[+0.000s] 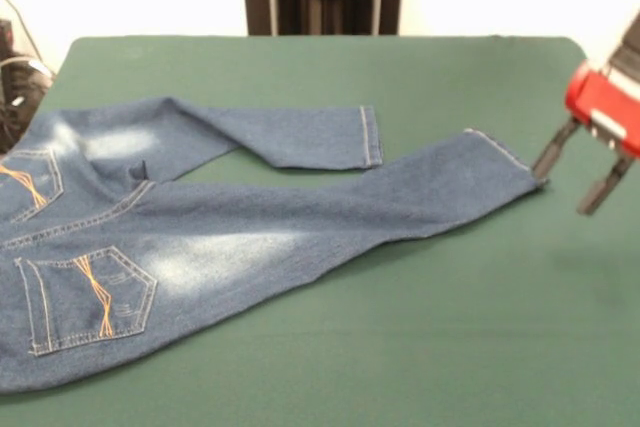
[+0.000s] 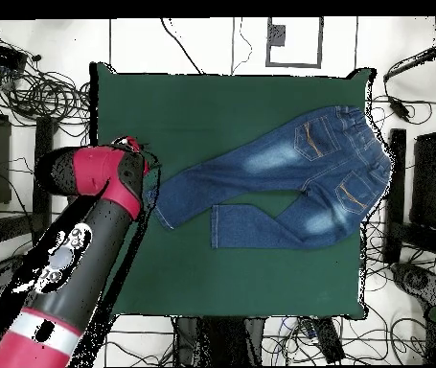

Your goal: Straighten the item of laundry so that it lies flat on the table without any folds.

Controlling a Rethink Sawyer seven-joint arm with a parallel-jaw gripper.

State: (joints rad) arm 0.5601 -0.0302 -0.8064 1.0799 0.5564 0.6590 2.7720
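1. Pincer (image 1: 590, 172) sits at the table's (image 1: 430, 347) edge in the front view, its two dark fingers (image 1: 553, 152) spread apart and gripping nothing; one fingertip is just beside the hem of the longer leg of the jeans (image 1: 260, 237), and contact cannot be settled.
2. Jeans lie back side up, waist toward the far end from the pincer, the long leg stretched out nearly straight toward it.
3. Judging by this, the job looks only partly done: the longer leg lies nearly straight, but the shorter one is bent and folded over partway along. Left to do: the shorter leg angles in against the longer one, and a small pucker shows near the seat.
4. Waistband is cut off in the front view and seems to reach the table's edge from above. The arm (image 2: 87, 240) covers the pincer in the overhead view.
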